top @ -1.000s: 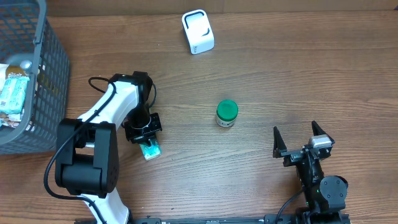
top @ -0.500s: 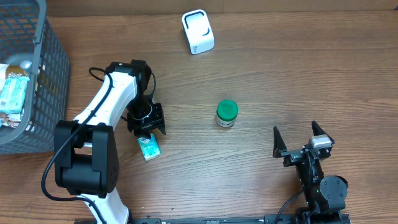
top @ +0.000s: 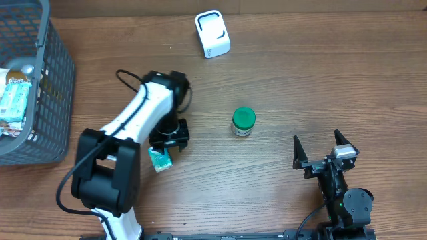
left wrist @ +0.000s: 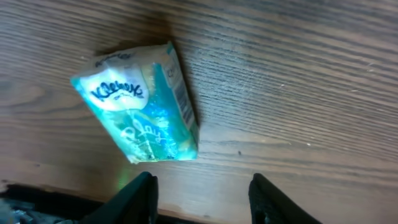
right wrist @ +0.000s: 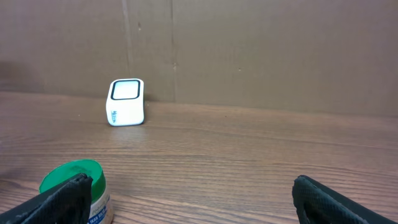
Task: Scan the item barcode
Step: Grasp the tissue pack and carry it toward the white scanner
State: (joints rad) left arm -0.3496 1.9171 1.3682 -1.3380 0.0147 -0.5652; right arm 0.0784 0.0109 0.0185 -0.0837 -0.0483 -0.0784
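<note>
lying flat on table: tissue pack, left claw open and empty

tissue pack (left wrist: 140,102) lies flat on the wooden table (top: 320,73), left of centre, skewed to the wood grain. teal and white wrapper, brand print face up. 1 barcode strip (left wrist: 182,102) runs along the long edge of the pack, readable as bars in the left wrist view only.

left gripper (left wrist: 202,194): 2 fingers about half apart, nothing between them, only bare wood shows in the gap. pack sits just beyond the fingertips, not touching either that i can see. from overhead the claw hangs over the pack's upper right corner, the pack poking out at its lower left.

green-lidded jar (top: 243,122) stands upright to the right of the left arm, well apart from the pack.

scanner (top: 212,33), small white box with a dark-rimmed window, stands near the far edge of the table, well apart from pack and jar.

right gripper (top: 317,143): fingers spread fully wide, holding nothing, raised above the near right of the table. its wrist view shows the jar near left and the scanner further back.

grey mesh basket (top: 57,73) at the far left edge, several packaged goods inside; cannot tell what they are.
</note>
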